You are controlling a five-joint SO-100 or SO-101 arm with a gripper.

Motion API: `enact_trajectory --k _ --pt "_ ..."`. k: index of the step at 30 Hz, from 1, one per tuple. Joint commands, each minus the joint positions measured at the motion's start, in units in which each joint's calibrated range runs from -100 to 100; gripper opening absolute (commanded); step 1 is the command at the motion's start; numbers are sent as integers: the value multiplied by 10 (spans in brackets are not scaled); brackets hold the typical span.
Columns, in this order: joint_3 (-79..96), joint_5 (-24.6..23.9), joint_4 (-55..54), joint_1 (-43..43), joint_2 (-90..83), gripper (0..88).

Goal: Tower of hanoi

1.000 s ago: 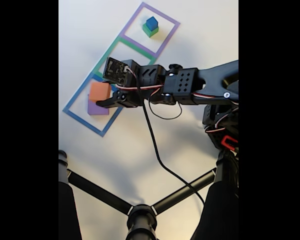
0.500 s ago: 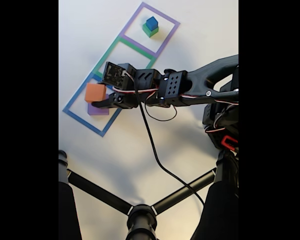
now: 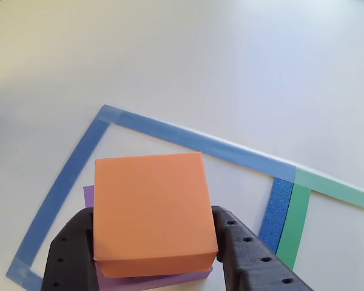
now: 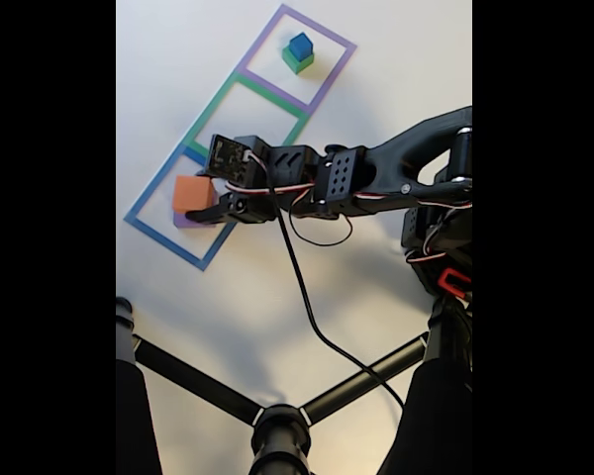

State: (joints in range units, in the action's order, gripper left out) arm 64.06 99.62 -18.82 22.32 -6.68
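- Two stacks show in the fixed view: blue cube (image 4: pixel 300 44) on green block (image 4: pixel 298 62), upper centre.
- Gripper (image 3: pixel 155 242) clamps the orange block (image 3: pixel 150 212), now lowered onto the purple block (image 3: pixel 170 281) inside the blue outline (image 3: pixel 188 138), left of centre.
- Release likely follows.

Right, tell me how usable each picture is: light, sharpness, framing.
Other view: sharp, evenly lit, the orange block crisp between the claw fingers, purple block edge visible beneath. Fixed view: black bars at both sides, soft focus, bright washed-out table, tripod legs intruding at the bottom.
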Motion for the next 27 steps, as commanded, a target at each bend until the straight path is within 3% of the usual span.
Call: enact_trajectory --k 1,19,24,27 --pt "-8 4 -31 -1 5 102" --pt "-3 4 -68 10 42 105" --pt "0 4 -88 10 54 135" --pt "8 4 -98 9 56 198"
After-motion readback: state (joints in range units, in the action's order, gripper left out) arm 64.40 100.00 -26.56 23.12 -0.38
